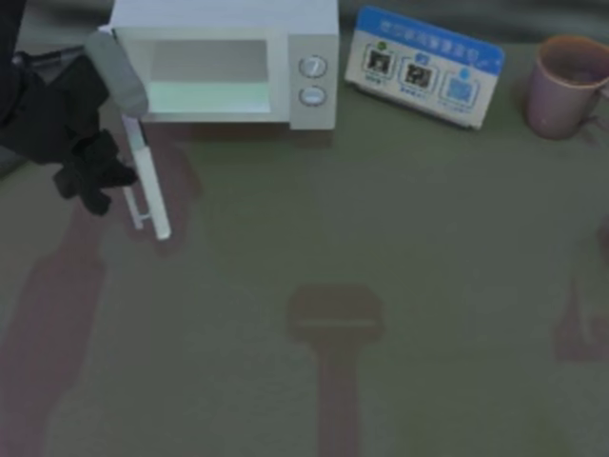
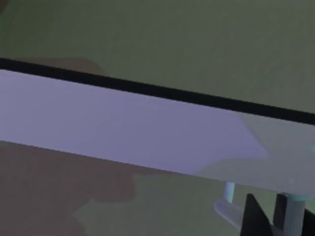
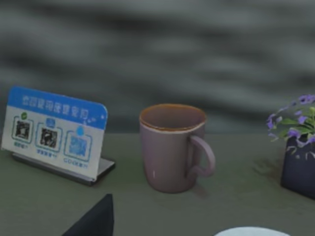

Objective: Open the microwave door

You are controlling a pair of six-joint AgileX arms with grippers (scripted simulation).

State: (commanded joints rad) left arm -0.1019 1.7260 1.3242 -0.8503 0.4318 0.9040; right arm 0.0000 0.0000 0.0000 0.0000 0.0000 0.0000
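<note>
My left gripper (image 1: 107, 179) sits beside the microwave door (image 1: 143, 167), swung wide from the microwave (image 1: 228, 62) at the worktop's (image 1: 381, 286) back left, exposing the interior; finger state I cannot tell.

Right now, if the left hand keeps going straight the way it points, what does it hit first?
Likely the door: the left hand sits beside it at the handle, pointing toward it. The left wrist view is filled by the door; depth is unclear.
</note>
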